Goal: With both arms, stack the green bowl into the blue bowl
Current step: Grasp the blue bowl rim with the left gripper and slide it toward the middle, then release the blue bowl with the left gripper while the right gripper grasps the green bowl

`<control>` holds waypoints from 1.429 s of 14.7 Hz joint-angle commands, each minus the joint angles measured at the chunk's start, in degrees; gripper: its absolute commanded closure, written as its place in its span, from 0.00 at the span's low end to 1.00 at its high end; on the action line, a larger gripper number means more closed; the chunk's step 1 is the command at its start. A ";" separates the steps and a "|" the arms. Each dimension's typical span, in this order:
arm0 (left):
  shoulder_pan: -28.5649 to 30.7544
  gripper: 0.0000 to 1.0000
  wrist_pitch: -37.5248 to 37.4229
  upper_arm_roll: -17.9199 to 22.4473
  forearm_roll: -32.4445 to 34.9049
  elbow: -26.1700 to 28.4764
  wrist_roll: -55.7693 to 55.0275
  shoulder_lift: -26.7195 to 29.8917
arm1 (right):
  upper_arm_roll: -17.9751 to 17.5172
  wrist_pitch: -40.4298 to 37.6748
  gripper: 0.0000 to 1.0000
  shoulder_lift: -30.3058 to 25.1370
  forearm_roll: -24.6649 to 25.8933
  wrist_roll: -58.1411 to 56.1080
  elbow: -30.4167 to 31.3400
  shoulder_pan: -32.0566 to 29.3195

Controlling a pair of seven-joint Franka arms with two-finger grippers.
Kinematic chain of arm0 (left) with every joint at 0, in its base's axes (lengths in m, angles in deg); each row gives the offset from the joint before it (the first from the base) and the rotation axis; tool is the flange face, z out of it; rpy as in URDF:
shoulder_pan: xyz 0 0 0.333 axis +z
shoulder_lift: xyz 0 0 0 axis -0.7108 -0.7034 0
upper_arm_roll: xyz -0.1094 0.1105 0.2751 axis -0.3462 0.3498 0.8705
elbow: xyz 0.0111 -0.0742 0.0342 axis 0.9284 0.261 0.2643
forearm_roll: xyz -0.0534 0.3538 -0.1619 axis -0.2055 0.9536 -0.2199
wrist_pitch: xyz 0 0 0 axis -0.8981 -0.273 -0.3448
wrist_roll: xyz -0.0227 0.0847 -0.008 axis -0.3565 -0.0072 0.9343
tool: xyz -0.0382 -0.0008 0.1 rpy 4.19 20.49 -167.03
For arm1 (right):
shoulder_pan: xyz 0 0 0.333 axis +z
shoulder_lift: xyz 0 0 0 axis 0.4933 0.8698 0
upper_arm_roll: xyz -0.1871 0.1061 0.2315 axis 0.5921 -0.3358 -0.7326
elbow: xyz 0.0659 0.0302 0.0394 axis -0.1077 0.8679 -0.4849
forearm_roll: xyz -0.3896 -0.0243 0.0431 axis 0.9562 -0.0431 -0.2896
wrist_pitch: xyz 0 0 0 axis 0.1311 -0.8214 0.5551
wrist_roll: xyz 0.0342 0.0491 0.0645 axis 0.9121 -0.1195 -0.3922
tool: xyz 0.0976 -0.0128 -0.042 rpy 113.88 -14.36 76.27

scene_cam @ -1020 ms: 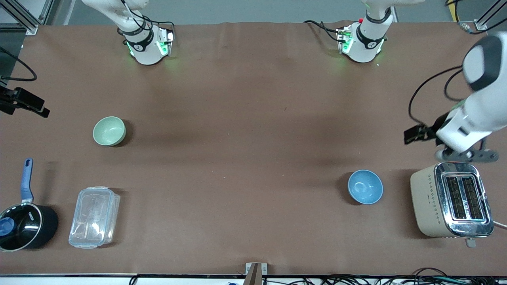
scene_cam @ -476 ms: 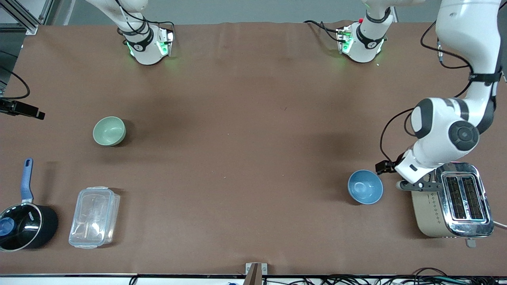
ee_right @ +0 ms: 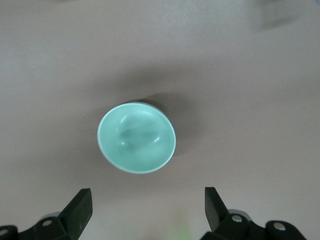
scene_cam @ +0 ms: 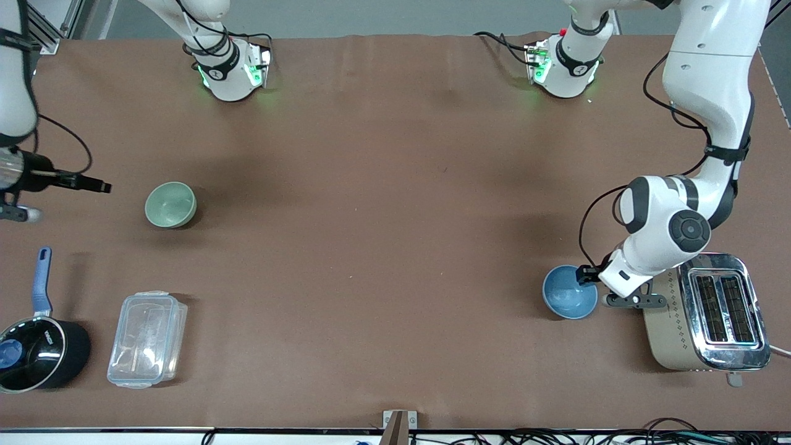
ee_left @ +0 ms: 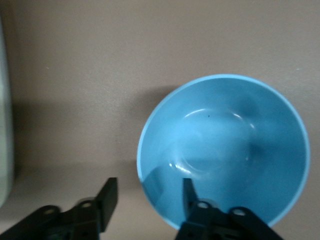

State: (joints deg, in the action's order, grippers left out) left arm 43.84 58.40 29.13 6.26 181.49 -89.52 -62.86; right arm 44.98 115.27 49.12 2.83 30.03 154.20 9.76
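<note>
The pale green bowl (scene_cam: pixel 170 204) sits upright and empty toward the right arm's end of the table. It also shows in the right wrist view (ee_right: pixel 136 137). My right gripper (ee_right: pixel 147 205) is open wide and empty, up in the air beside the green bowl and apart from it; in the front view it (scene_cam: pixel 86 183) is at the table's edge. The sky-blue bowl (scene_cam: pixel 567 293) sits next to the toaster. My left gripper (ee_left: pixel 147 195) is open and straddles the rim of the blue bowl (ee_left: pixel 225 150), one finger over the inside and one outside. In the front view the left gripper (scene_cam: pixel 587 274) is at the bowl's toaster side.
A beige and chrome toaster (scene_cam: pixel 704 312) stands close beside the blue bowl at the left arm's end. A black saucepan (scene_cam: pixel 37 352) with a blue handle and a clear plastic container (scene_cam: pixel 147 339) lie nearer the front camera than the green bowl.
My left arm has swung down from beside the toaster to the blue bowl's rim. My right arm has come in from the table's edge toward the green bowl.
</note>
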 commanded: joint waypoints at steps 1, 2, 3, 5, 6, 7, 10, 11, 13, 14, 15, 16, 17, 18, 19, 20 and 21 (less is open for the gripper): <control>-0.21 0.64 0.75 -0.07 1.18 -0.71 -1.78 -0.90 | -0.61 6.90 0.02 6.40 -0.63 -1.14 2.36 -2.51; -0.21 0.75 0.75 -0.07 1.18 -0.62 -1.87 -0.90 | -0.61 9.18 0.02 9.13 -0.63 -2.02 2.27 -2.87; -0.13 0.88 0.75 -0.15 1.18 -0.62 -1.87 -0.90 | -0.61 11.12 0.02 11.07 -0.63 -2.37 2.27 -3.05; -0.12 1.00 0.57 -0.59 0.39 -0.10 -2.22 -0.20 | -0.61 12.63 0.02 15.90 -1.06 -2.29 0.96 -3.14; -0.21 1.00 0.05 -1.90 0.30 0.87 -4.40 1.11 | -0.61 13.24 0.02 18.18 -1.41 -2.37 -0.18 -3.22; -0.30 1.00 -0.48 -4.18 0.30 1.83 -7.64 2.52 | -0.61 13.60 0.02 19.43 -1.42 -2.38 -0.80 -3.31; -0.83 1.00 -5.39 -10.68 0.39 1.67 -18.79 5.51 | -0.70 13.69 0.05 21.54 -1.42 -2.46 -1.07 -3.31; -0.83 1.00 -6.19 -13.66 0.56 1.40 -23.88 6.13 | -0.70 13.69 0.05 21.63 -1.42 -2.46 -1.07 -3.31; -1.26 1.00 -6.28 -19.11 1.26 1.23 -32.85 6.22 | -0.70 13.16 0.14 21.64 -1.51 -3.33 -1.07 -3.49; -3.01 1.00 -6.28 -20.27 1.35 1.05 -36.98 6.05 | -0.78 12.99 0.30 21.64 -1.51 -4.91 -0.99 -3.92; -6.24 1.00 -6.20 -20.28 1.35 0.18 -40.59 5.35 | -0.78 12.81 0.47 21.64 -1.51 -6.93 -0.90 -4.54; -9.06 1.00 -6.11 -20.20 1.35 -0.96 -43.94 4.30 | -0.87 12.72 0.61 21.64 -1.51 -8.51 -0.72 -4.81; -11.61 1.00 -5.85 -20.11 1.35 -2.45 -47.45 2.90 | -0.87 12.55 0.73 21.64 -1.59 -9.31 -0.63 -5.24; -14.34 1.00 -5.76 -19.93 1.35 -3.86 -50.44 1.40 | -1.13 11.07 0.82 21.64 -1.59 -10.10 -0.63 -5.77; -16.97 1.00 -5.41 -19.58 1.44 -5.00 -53.00 0.08 | -1.14 8.61 0.91 21.55 -2.03 -10.63 -0.89 -5.86; -19.87 1.00 -4.97 -18.62 1.79 -6.41 -55.11 -1.67 | -1.14 6.59 0.96 21.37 -4.38 -10.99 -0.81 -5.69; -22.42 1.00 -4.88 -17.83 3.62 -7.55 -57.39 -2.91 | -1.14 4.83 0.97 21.20 -6.06 -12.03 -0.90 -5.77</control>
State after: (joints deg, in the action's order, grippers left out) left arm 25.50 53.27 9.54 6.99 178.29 -142.86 -61.73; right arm 45.01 123.28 70.92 -0.34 20.12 153.47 5.18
